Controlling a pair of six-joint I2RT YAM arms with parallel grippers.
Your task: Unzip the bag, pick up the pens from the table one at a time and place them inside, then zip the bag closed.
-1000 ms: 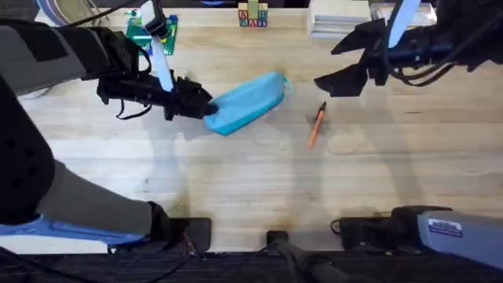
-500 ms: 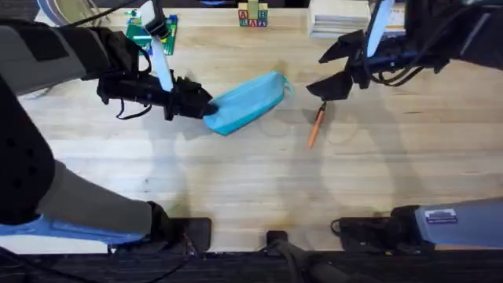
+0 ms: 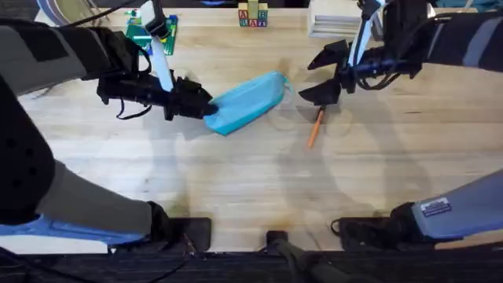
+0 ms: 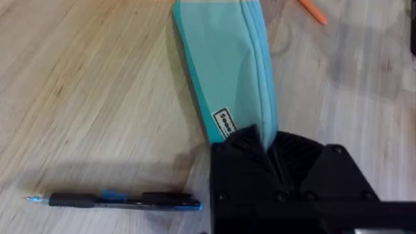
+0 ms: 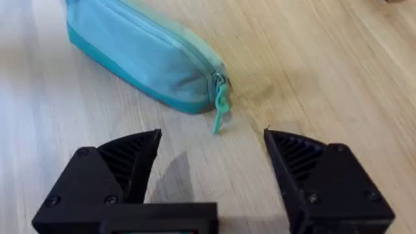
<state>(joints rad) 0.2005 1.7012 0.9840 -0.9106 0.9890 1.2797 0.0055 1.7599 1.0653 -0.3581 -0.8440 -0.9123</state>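
Note:
The light blue bag [image 3: 247, 102] lies slanted on the table [image 3: 251, 181], its zipper shut and its green pull [image 5: 220, 110] hanging at the right end. My left gripper [image 3: 206, 108] is shut on the bag's left end [image 4: 250, 133]. My right gripper [image 3: 318, 72] hovers open just right of the bag, its fingers [image 5: 123, 159] spread on either side of the pull but short of it. An orange pen [image 3: 315, 127] lies just below the right gripper. A dark pen [image 4: 120, 200] with blue marks lies beside the left gripper.
A green item [image 3: 149, 33] and lettered blocks [image 3: 253, 16] sit along the far edge, with a stack of pale boards [image 3: 338, 20] at the back right. Bare wood spreads across the near half of the table.
My right gripper has moved left and down toward the table, closing in on the bag's zipper end. The left gripper, bag and orange pen have stayed put.

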